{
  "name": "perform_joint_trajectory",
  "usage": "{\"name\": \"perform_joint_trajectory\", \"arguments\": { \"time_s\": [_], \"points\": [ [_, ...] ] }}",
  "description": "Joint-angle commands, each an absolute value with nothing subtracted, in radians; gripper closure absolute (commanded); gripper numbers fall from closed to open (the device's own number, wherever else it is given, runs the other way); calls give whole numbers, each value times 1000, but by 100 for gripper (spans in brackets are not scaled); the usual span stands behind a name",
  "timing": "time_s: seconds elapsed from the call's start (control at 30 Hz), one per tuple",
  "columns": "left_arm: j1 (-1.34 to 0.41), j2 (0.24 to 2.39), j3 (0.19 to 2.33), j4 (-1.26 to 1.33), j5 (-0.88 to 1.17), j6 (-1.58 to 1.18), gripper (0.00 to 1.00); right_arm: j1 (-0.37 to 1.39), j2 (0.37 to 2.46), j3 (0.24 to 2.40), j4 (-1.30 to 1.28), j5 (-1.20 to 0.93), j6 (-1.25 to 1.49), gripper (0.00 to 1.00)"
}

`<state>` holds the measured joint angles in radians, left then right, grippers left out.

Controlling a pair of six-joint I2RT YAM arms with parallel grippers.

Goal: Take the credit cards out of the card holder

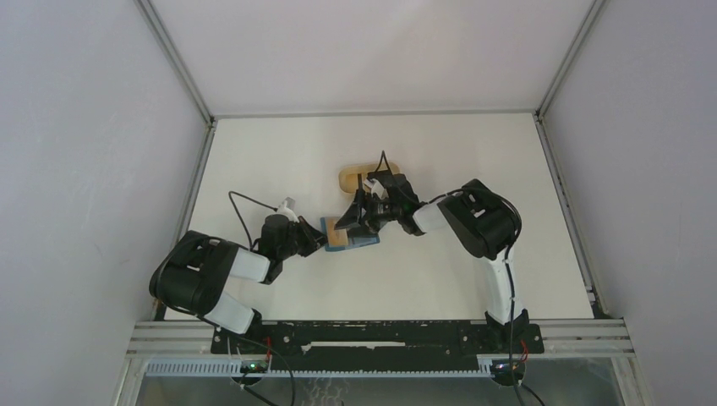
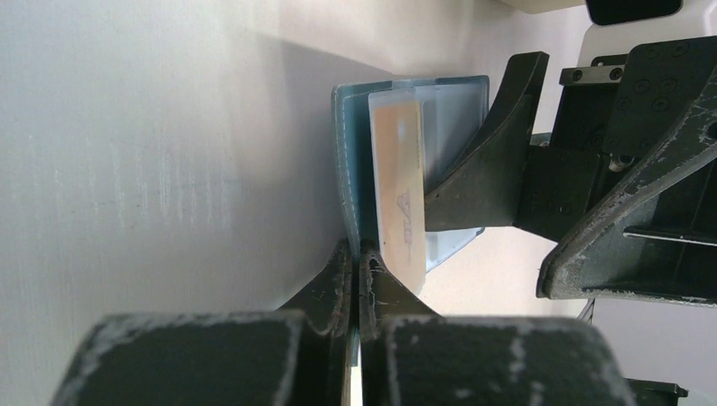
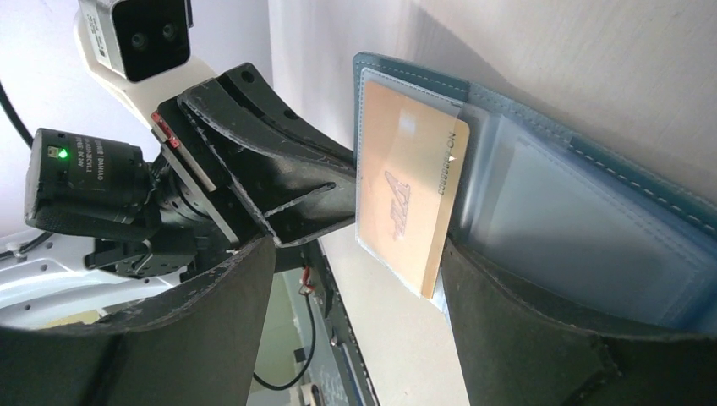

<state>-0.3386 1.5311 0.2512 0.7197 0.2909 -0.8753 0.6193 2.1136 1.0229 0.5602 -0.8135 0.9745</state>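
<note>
The teal-blue card holder (image 1: 365,240) lies open on the table, its clear sleeves facing up. A tan credit card (image 3: 406,194) sits in a sleeve near the holder's edge (image 3: 592,182), its end sticking out. My left gripper (image 2: 357,262) is shut on the holder's teal edge (image 2: 348,161), beside the tan card (image 2: 399,186). My right gripper (image 3: 355,288) is open above the holder; one finger (image 3: 524,330) rests on the clear sleeves next to the card, and the other hangs off the holder's side. Nothing is held between them. In the top view both grippers, left (image 1: 314,238) and right (image 1: 353,222), meet at the holder.
A tan rounded tray (image 1: 352,178) stands just behind the right gripper. White enclosure walls border the table on the left, right and back. The arm bases and a metal rail (image 1: 380,338) line the near edge.
</note>
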Motion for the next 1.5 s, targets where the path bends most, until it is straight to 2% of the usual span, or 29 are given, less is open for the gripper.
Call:
{"name": "perform_joint_trajectory", "arguments": {
  "time_s": [0.0,0.23,0.43,0.8,1.47],
  "points": [
    [-348,1558,230,534,223,-842,100,633,2162,993,719,-869,1072,19],
    [-351,1555,233,526,219,-842,100,649,2136,993,808,-891,1111,19],
    [-353,1559,236,525,219,-842,100,648,2110,993,828,-897,1124,24],
    [-354,1565,239,524,219,-841,100,644,2063,988,786,-891,1085,29],
    [-359,1579,247,523,220,-841,100,595,2018,939,691,-881,990,33]
  ]
}}
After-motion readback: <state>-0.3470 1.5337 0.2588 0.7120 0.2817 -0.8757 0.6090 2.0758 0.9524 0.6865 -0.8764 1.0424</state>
